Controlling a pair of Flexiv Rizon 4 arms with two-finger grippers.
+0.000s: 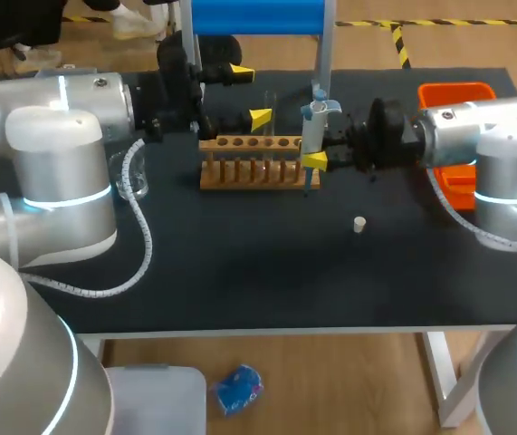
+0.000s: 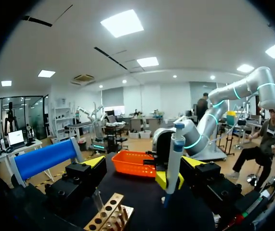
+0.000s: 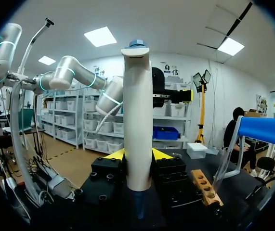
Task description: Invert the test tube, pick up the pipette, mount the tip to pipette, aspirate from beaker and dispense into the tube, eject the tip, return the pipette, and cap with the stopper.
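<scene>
Your pipette (image 1: pixel 316 122) stands upright over the right end of the rack (image 1: pixel 251 165), pinched from both sides by your right claw (image 3: pixel 138 156). The tube (image 1: pixel 270 111) stands upright at the back of the rack. It sits below and just beyond the widely spread fingers of your left claw (image 1: pixel 249 94), close to one yellow tip, and is not gripped.

The step in hand looks like handing the pipette over to your left claw. I cannot tell whether a tip is already on the pipette's narrow lower end. If it is not, next seat one with a straight downward push. If it is, next carry the pipette to the beaker (image 1: pixel 131 179), the clear vessel at the left beside your left arm's cable, and keep it vertical on the way.

The stopper (image 1: pixel 359 224) lies alone on the dark desk (image 1: pixel 240 272), well apart from the rack and not yet used. An orange bin (image 1: pixel 457 95) sits at the desk's far right, partly behind your right arm.
</scene>
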